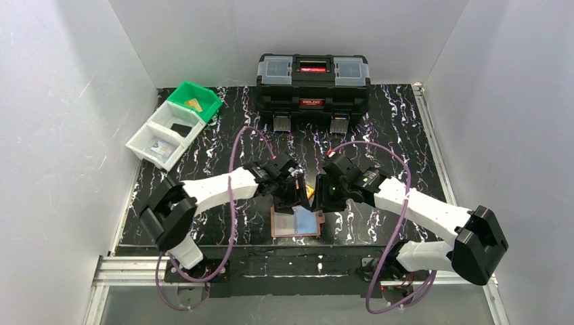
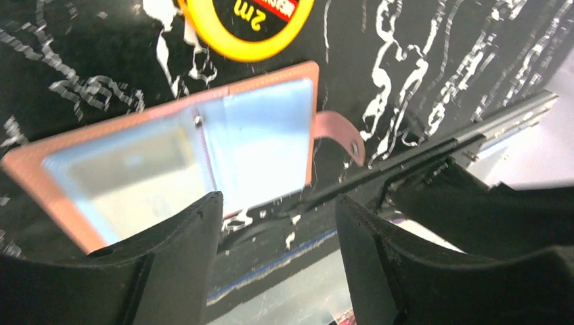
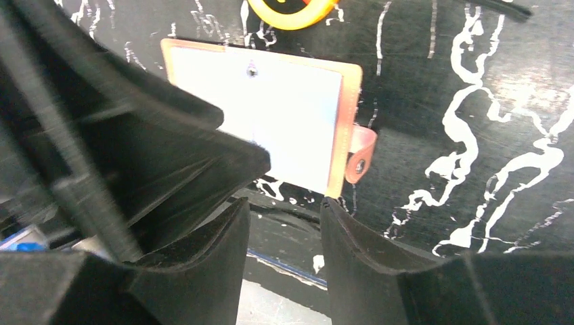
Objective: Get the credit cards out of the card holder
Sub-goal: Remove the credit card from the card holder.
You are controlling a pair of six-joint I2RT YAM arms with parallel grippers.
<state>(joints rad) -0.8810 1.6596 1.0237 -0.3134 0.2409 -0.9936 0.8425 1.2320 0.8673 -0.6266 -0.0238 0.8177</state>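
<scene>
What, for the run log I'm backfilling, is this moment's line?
holder: open, flat | left gripper: open, empty, by holder | right gripper: open, empty, by holder | tape measure: just beyond holder

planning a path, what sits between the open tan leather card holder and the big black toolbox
A round yellow tape measure, just past the card holder's far edge toward the toolbox; both wrist views show it.

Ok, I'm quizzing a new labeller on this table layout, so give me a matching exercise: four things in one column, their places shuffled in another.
1 card holder
2 tape measure
3 toolbox
4 green bin

a far left corner
b far edge, middle
c lying open by the near edge
d just beyond the card holder

Pairs: 1-c, 2-d, 3-b, 4-a
</scene>
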